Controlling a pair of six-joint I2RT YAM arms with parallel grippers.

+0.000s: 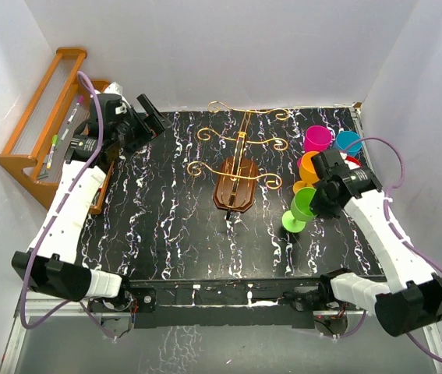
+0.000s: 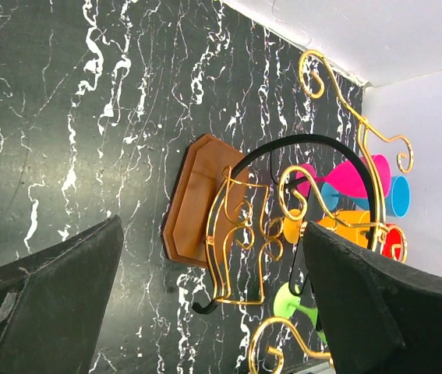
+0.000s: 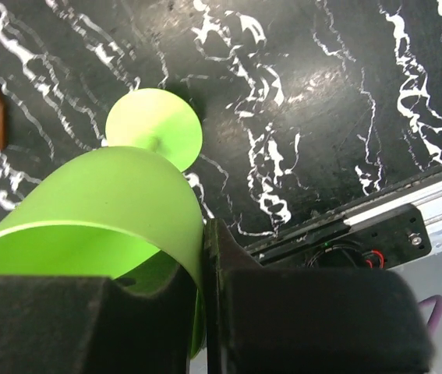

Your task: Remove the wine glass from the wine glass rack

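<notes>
The green wine glass [image 1: 302, 207] is off the wine glass rack [image 1: 235, 187]. It stands in the right centre of the top view, just right of the rack's base and apart from it. Its round foot is at the lower left and its bowl higher and to the right. The long axis is therefore close to upright, mouth up, leaning slightly right in the frame. The foot seems to sit on the tabletop [image 1: 166, 218], though contact cannot be confirmed.

The right jaws pinch the bowl's rim. Only the right wrist view shows this: one finger [image 3: 314, 319] presses the thin green wall against the other. From above, the right arm [image 1: 376, 210] covers the grip and part of the bowl.

The rack's oval base runs top to bottom in the top view, with its gold scrolls spreading left and right. The left wrist view shows it side-on, the scrolls cut off at the bottom edge.

The left jaws are spread wide at the upper left, near the slatted shelf [image 1: 41, 117].

Pink [image 1: 318, 139], blue [image 1: 349, 141] and orange [image 1: 306, 165] glasses cluster at the upper right. The orange one is half hidden by the arm.
</notes>
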